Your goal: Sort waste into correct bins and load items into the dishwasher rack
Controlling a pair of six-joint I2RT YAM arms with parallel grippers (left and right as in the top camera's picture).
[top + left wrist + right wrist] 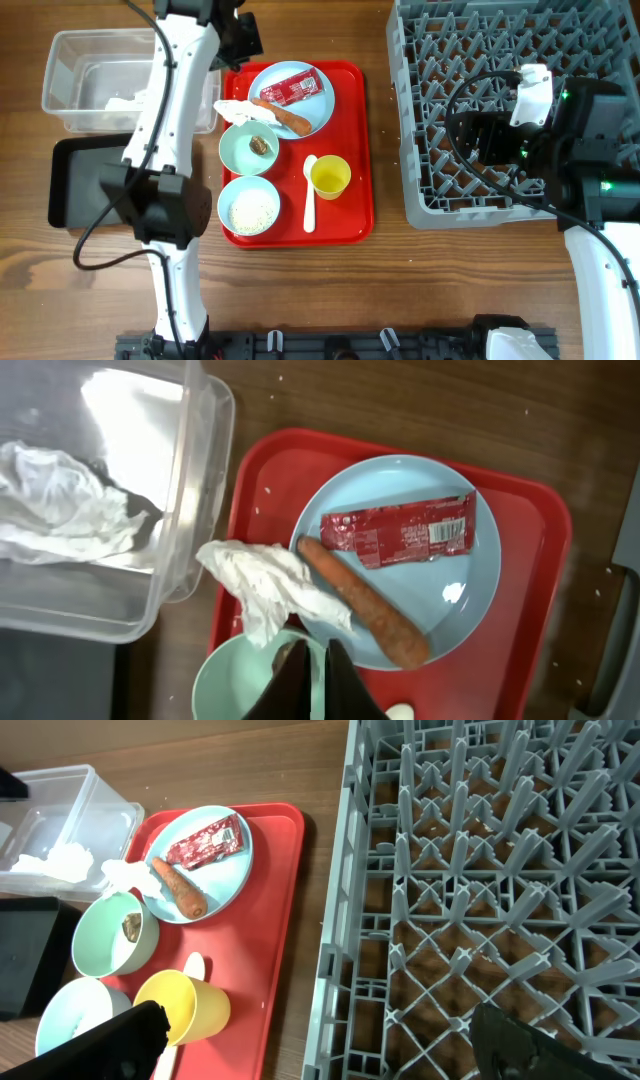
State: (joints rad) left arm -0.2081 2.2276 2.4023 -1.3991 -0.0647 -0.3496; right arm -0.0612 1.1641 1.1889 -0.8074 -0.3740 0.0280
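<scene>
Left hand [312,655] nearly pressed together, half out of view; right hand [320,1020] spread.

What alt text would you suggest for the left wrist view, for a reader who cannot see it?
A pale blue plate on a red tray holds a red wrapper and an orange sausage-like piece. A crumpled napkin lies over its rim, beside a clear tub holding another napkin; the left gripper, nearly closed, hangs over a mint bowl.
</scene>
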